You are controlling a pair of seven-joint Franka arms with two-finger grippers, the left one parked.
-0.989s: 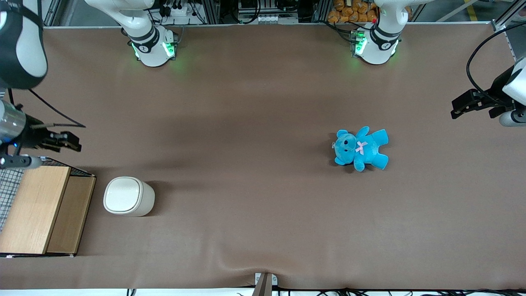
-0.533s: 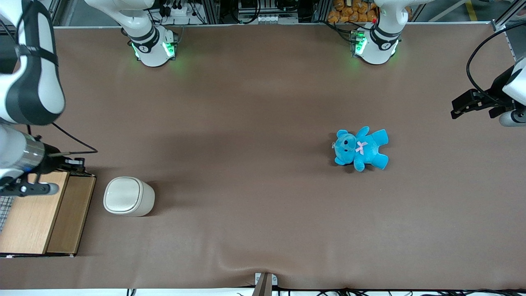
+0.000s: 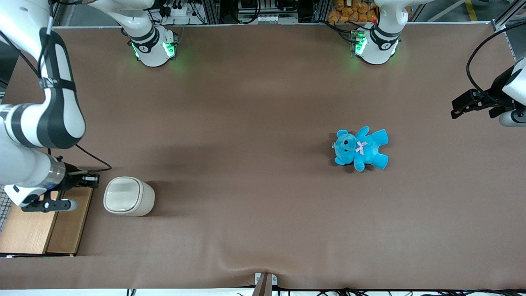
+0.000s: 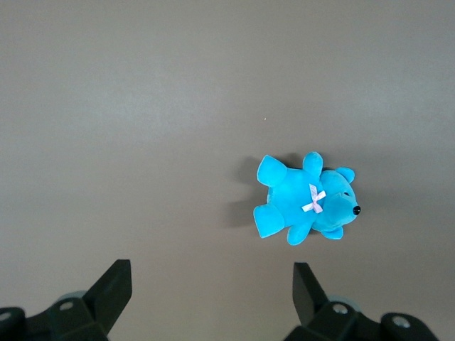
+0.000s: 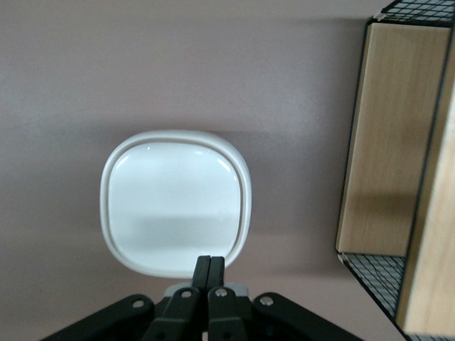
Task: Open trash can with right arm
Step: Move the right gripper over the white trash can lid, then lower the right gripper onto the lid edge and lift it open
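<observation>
Brown matting covers the whole bench [image 3: 254, 123], with the trash can [image 3: 128, 196] standing toward the working arm's end, its flat lid down and seated inside the rim. Just beside it, at the bench edge, sits a wooden box [image 3: 39, 224] with black wire mesh sides. The right arm [image 3: 39, 135] reaches over that box, and its jaws [image 3: 93, 179] hang just beside the can's rim, apart from it. In the wrist view the jaws [image 5: 209, 273] are pressed together with nothing between them, their tips lined up over the lid's edge and pointing across the trash can [image 5: 175, 202]. A blue teddy bear [image 3: 361, 148] lies well apart, toward the parked arm's end. The lid is not yet opened, so the coming step is likely a press or nudge on the lid. The risk lies in where the tips land: contact on the rim rather than the lid would probably shove the light plastic can sideways or tip it, since nothing braces it. A press too close to the wooden box could also catch the wrist on the mesh.
</observation>
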